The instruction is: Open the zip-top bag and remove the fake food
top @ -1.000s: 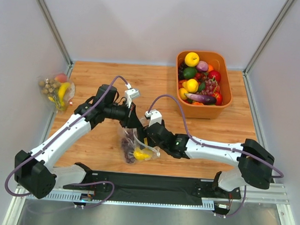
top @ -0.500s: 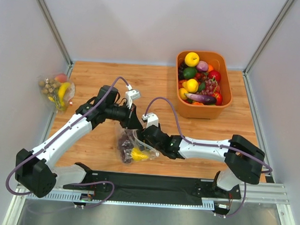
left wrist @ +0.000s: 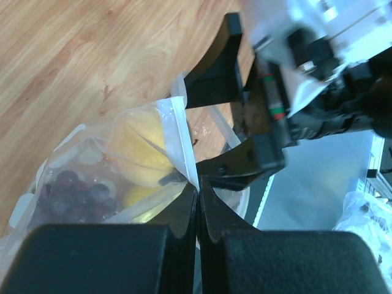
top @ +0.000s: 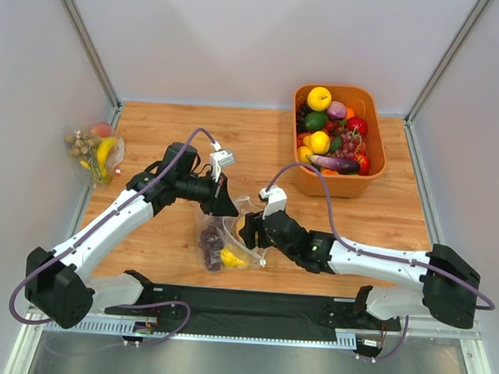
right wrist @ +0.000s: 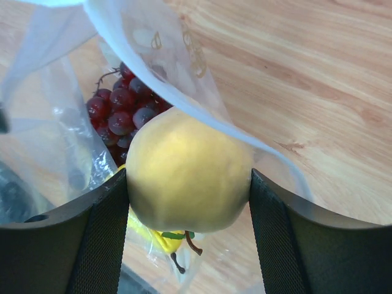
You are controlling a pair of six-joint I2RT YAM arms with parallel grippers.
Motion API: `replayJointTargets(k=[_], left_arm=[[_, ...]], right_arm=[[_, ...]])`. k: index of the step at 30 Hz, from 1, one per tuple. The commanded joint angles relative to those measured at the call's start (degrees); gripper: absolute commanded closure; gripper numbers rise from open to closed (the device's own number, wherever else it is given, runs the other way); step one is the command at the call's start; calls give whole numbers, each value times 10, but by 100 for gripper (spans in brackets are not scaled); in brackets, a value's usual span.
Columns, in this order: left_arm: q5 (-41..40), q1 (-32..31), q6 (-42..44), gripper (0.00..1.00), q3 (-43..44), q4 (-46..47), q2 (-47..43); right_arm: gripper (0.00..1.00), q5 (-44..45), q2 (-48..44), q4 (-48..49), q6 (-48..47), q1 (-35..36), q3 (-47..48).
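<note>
The zip-top bag lies on the wooden table between the arms, its mouth open. My left gripper is shut on the bag's white zip strip and holds that edge up. My right gripper is at the bag's mouth, its mesh pads shut on the round orange-yellow fruit. The dark purple grapes and the small yellow fruit lie inside the bag behind and under it. The grapes and the small yellow fruit also show in the top view.
An orange bin of several mixed fake fruits stands at the back right. Another clear bag with banana, peach and nuts lies against the left wall. A black mat runs along the near edge.
My right arm pushed into the bag's mouth, then drew back a little to the right. The left gripper has kept its hold on the bag's edge.
</note>
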Motion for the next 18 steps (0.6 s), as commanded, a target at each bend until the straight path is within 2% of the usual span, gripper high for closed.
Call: replayJointTargets(k=[1,9,18], left_arm=[[3,-2,1,100,12,-3,-2],[-11,-2,9,100,14,-13,-2],[-16,-2,14,100,12,-16,-6]], right_arm=[[63,20,-47,16,11,0,-20],[63,14,-133,-4,29,12,-46],[63,24,-239,-85,38,18,-63]])
